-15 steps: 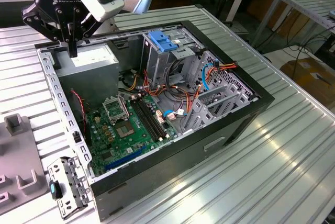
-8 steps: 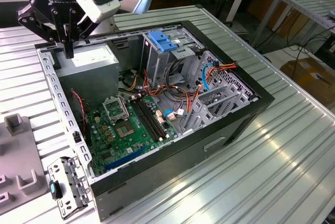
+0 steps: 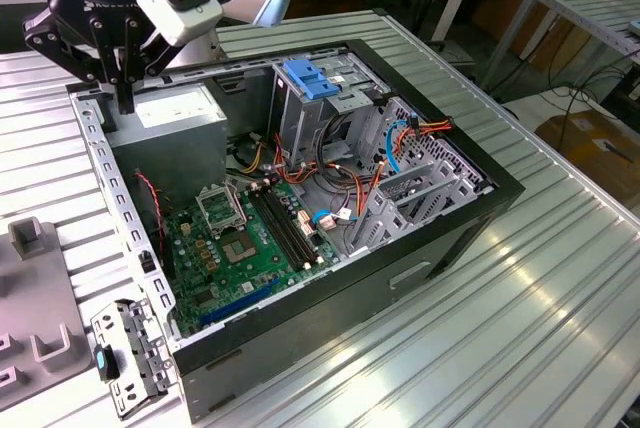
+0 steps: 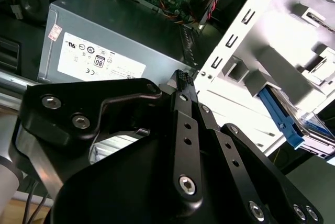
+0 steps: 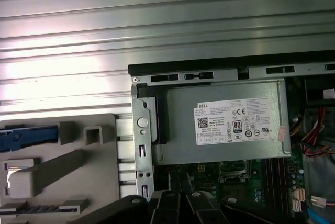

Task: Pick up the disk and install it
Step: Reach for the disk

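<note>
Black-fingered gripper [image 4: 181,76] hangs over one corner of the grey metal power-supply box with a white sticker [image 4: 104,41]. From my remote desk I see its fingers pressed together, with nothing between them. In the exterior view the gripper [image 3: 124,98] is poised at that box [image 3: 175,118], which sits in a corner of the open black desktop computer case [image 3: 420,238]. A green circuit board [image 3: 240,238] lies just beside the box, inside the case. The disk, a flat silver hard drive with blue plastic side rails [image 4: 301,127], rests outside the case, past the perforated silver wall next to the box. It lies in a pale grey plastic holder [image 5: 78,161], not yet lifted. In the first wrist view its blue rail [image 5: 26,136] shows at the holder's far side from the box [image 5: 225,124].
</note>
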